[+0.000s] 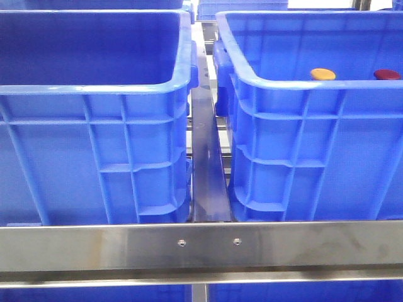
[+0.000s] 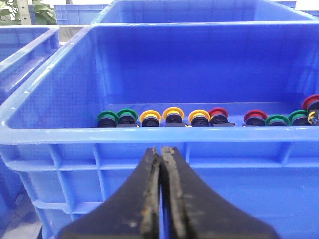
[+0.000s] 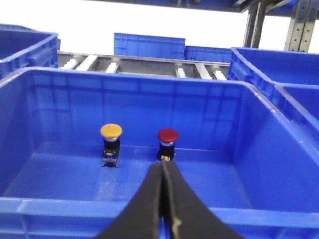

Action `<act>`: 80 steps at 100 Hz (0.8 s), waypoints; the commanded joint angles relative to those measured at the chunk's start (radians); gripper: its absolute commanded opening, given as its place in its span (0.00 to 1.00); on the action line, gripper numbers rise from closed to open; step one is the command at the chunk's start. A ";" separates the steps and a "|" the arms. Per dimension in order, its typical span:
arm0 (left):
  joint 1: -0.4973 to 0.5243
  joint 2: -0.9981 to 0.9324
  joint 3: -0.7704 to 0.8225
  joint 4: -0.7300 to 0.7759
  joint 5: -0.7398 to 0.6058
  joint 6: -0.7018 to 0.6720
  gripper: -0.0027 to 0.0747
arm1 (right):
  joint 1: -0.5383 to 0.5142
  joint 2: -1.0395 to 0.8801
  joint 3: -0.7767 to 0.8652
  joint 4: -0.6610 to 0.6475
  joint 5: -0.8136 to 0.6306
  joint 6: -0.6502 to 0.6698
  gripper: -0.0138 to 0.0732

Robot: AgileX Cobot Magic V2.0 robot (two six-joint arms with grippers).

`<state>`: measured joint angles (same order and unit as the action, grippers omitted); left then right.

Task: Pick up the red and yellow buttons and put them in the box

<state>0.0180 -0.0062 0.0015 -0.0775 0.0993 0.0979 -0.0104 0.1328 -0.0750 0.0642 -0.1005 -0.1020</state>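
A yellow button [image 3: 111, 131] and a red button [image 3: 168, 135] stand upright on black bases on the floor of a blue box [image 3: 75, 206] in the right wrist view. Their caps also show over the near rim of the right box [image 1: 283, 82] in the front view: yellow button [image 1: 322, 74], red button [image 1: 386, 75]. My right gripper [image 3: 163, 165] is shut and empty, above the box's near rim, pointing at the red button. My left gripper [image 2: 163, 149] is shut and empty, just outside the near wall of another blue crate [image 2: 60, 134].
The crate in the left wrist view holds a row of several green, yellow and red buttons [image 2: 173, 117] behind its near rim. In the front view a second blue crate [image 1: 94, 88] stands on the left. A steel rail [image 1: 201, 245] crosses in front, with a metal divider [image 1: 206, 163] between the crates.
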 commanded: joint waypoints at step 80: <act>-0.001 -0.031 0.052 0.001 -0.071 -0.009 0.01 | -0.005 -0.167 0.088 -0.119 -0.013 0.145 0.09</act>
<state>0.0180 -0.0062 0.0015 -0.0775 0.0993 0.0979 -0.0104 -0.0103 0.0300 -0.0457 -0.0436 0.0410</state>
